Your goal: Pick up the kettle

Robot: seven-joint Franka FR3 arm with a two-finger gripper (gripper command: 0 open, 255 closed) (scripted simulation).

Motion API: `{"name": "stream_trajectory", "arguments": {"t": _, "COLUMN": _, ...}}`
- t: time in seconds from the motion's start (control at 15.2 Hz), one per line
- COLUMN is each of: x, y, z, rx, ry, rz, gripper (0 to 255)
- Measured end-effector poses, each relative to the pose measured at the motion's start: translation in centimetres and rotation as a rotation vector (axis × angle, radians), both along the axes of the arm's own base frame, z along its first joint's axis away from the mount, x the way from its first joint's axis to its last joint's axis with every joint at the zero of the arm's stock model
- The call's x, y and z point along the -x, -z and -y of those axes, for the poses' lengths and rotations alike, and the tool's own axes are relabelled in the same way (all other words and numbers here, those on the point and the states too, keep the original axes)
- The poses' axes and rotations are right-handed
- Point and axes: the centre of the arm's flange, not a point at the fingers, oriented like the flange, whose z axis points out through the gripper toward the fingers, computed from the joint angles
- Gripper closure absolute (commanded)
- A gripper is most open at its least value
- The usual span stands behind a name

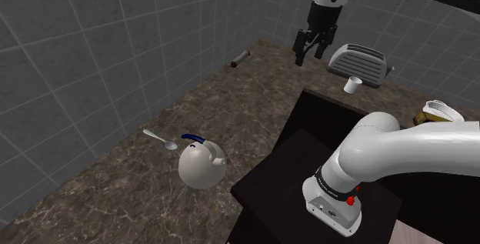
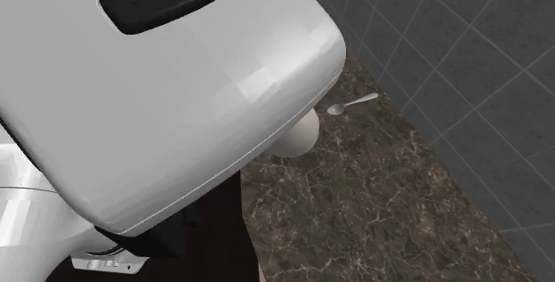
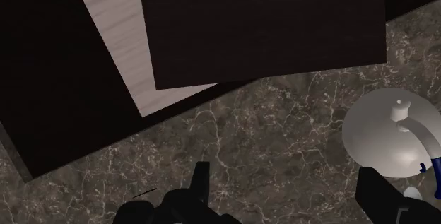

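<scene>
Kettle is sitting upright on the dark marbled counter, toward the shoulder view's left and just right of a spoon. It is showing a round off-white body, knob lid, short spout and 1 dark blue arched handle. Gripper is hanging high, well apart from it, its 2 fingers standing apart and holding nothing.

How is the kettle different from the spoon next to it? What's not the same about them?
The kettle is big and round; the spoon is small and thin. The kettle is pale with a blue handle; the spoon is shiny silver all over. The kettle stands upright, while the spoon lies flat. Both sit close together on the brown marbled counter.
</scene>
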Motion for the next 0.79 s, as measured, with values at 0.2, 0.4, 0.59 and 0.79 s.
{"name": "stream_trajectory", "arguments": {"t": 0.2, "x": -0.7, "y": 1.0, "z": -0.8, "rx": -0.002, "ry": -0.015, "rz": -0.007, "gripper": 0}}
{"name": "stream_trajectory", "arguments": {"t": 0.4, "x": -2.4, "y": 3.8, "z": -3.3, "rx": -0.005, "ry": -0.050, "rz": -0.023, "gripper": 0}}
{"name": "stream_trajectory", "arguments": {"t": 0.59, "x": -3.7, "y": 6.5, "z": -5.2, "rx": -0.010, "ry": -0.086, "rz": -0.040, "gripper": 0}}
{"name": "stream_trajectory", "arguments": {"t": 0.79, "x": -4.9, "y": 9.7, "z": -8.0, "rx": -0.013, "ry": -0.123, "rz": -0.056, "gripper": 0}}
